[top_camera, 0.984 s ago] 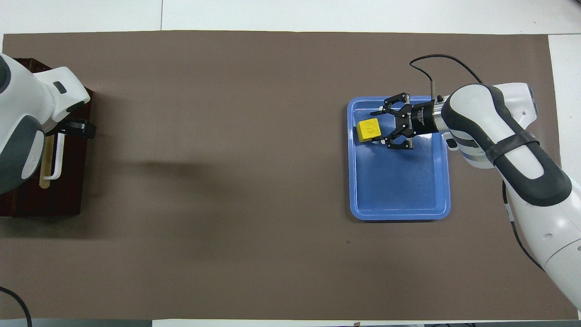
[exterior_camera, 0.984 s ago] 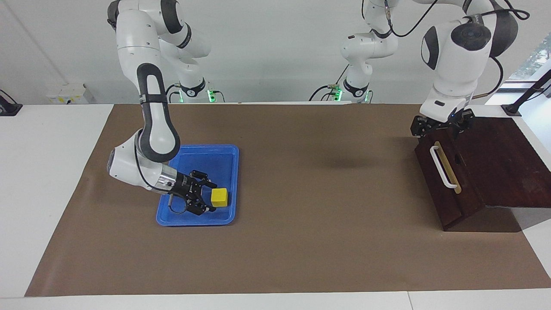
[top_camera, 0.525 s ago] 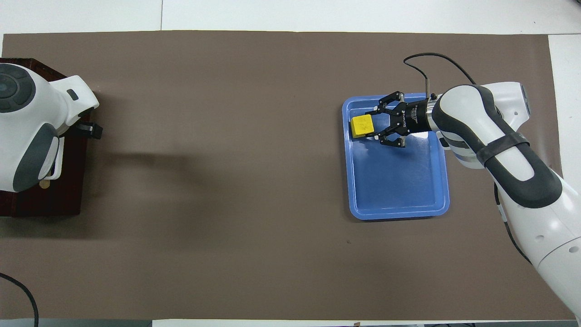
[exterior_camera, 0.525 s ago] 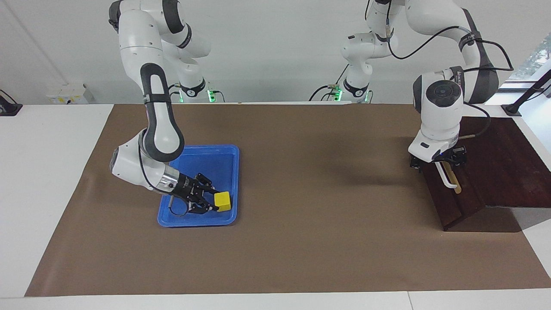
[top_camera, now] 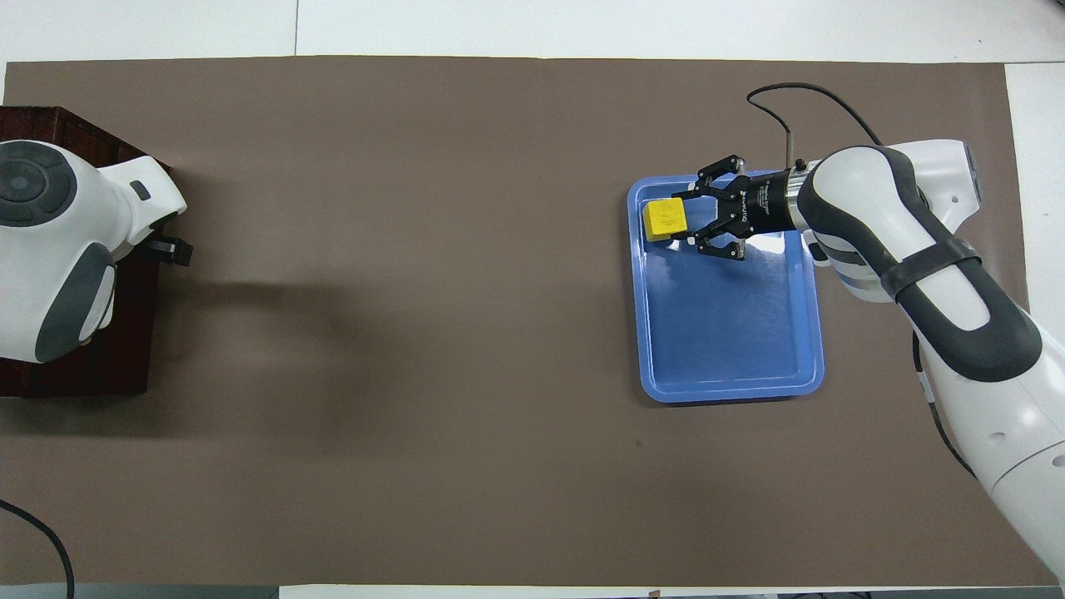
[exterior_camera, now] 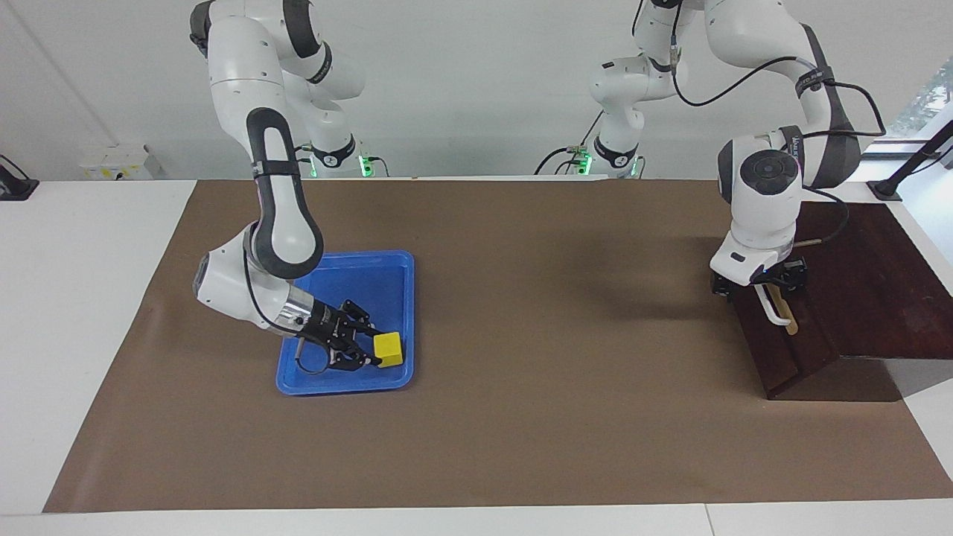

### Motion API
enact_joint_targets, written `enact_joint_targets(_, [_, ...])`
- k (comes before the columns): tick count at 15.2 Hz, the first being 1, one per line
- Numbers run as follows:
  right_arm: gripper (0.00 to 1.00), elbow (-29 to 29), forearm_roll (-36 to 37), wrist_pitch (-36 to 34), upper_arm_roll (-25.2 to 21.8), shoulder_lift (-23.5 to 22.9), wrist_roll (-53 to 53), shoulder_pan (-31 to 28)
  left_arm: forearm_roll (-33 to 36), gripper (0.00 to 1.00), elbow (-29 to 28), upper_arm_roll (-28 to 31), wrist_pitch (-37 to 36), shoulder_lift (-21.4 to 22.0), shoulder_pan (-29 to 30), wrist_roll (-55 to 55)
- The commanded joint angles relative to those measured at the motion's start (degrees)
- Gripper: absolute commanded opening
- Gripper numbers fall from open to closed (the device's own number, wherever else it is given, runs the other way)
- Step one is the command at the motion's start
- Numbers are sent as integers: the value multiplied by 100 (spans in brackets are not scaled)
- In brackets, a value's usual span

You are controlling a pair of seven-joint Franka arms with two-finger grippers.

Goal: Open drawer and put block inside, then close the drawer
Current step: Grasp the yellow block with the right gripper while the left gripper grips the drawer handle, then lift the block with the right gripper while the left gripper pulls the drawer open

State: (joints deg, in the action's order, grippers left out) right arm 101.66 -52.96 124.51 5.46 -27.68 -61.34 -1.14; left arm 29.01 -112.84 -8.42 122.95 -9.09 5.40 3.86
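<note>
The yellow block (exterior_camera: 388,350) lies in the blue tray (exterior_camera: 406,298), in the corner farthest from the robots, toward the left arm's end. My right gripper (exterior_camera: 372,349) is low in the tray and closed on the block's edge, holding it. The block (top_camera: 664,220) and right gripper (top_camera: 687,220) also show in the overhead view. The dark brown drawer (exterior_camera: 789,350) is closed. My left gripper (exterior_camera: 759,281) is down on the end of its white handle (exterior_camera: 774,311) nearer the robots.
The low dark wooden box (exterior_camera: 871,283) stands at the left arm's end of the brown mat (exterior_camera: 558,372). In the overhead view the left arm's hand (top_camera: 166,248) covers the handle and much of the box (top_camera: 91,374).
My left gripper has come down from the box's top corner onto the handle. My right gripper has advanced, and the block has slid toward the tray's wall. The tray has shifted slightly.
</note>
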Motion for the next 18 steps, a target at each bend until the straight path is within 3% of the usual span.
enact_joint_targets(1, [0,21,31,-304,-27,438,-430,18,140,100,-256,-37,159,153,48,45])
enact_joint_targets(5, [0,-181,364,-866,-63,992,-1106,27,88,100,-379,-54,132,206,-39,89])
enact_joint_targets(11, [0,-1032,989,-2096,-1,1555,-2372,114,-271,100,-274,-72,124,180,-584,62])
enact_joint_targets(18, [0,-1139,1007,-2361,25,1819,-2734,228,-572,100,-221,-72,53,171,-1006,106])
